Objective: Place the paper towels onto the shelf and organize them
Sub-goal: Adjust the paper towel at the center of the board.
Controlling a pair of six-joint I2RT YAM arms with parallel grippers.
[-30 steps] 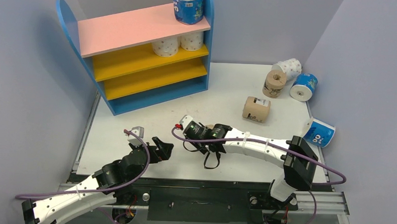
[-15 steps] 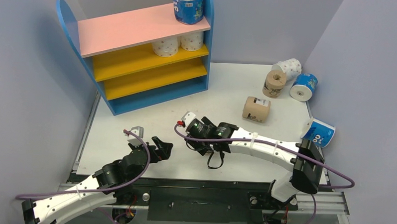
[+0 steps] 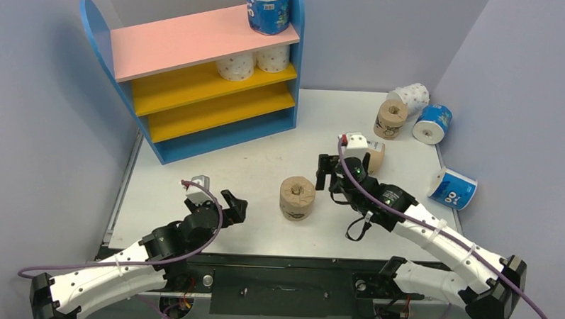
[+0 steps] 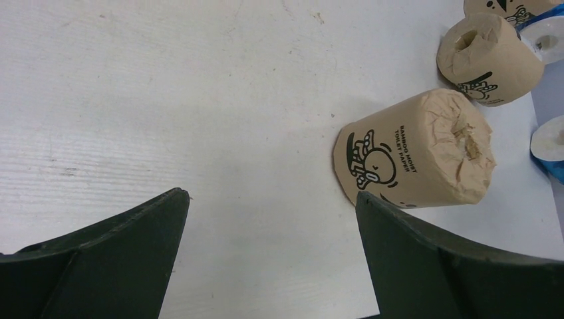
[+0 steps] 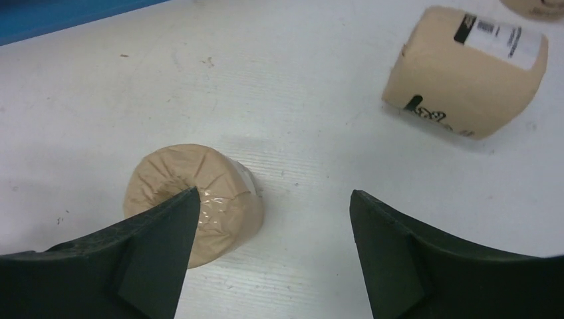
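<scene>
Item: paper towels, nine short rolls, part shelved. The shelf [image 3: 98, 27] stands at the upper left of the top view. One blue-and-white roll [image 3: 268, 8] is upright at the right end of the pink top board, and two white dotted rolls [image 3: 235, 66] [image 3: 272, 58] sit side by side at the right end of the upper yellow board. The lower yellow board shows nothing on it. Six rolls remain on the table [image 3: 266, 152]. A tan printed roll [image 3: 297, 197] stands on end at centre frame. A second tan roll [image 3: 374, 154] lies on its side, partly hidden behind the right wrist. At upper right are a third tan roll [image 3: 390, 118], a white dotted roll [image 3: 412, 97] and a blue roll [image 3: 433, 123], close together. Another blue roll [image 3: 454, 188] lies at the right edge. The left gripper [image 3: 233, 205] is at lower left of centre, its claw spread wide and empty, facing the standing tan roll but apart from it. The right gripper [image 3: 334, 177] is just right of that roll, its claw released with jaws well apart and nothing between them. Handling, by judgement: the rolls are light, soft and compressible, the wrapper likely a little slick, the hollow core giving way under a hard pinch. It seems best to grip across the round flank at mid-height with moderate squeeze, keeping the flat end down for a stable set on the board.
</scene>
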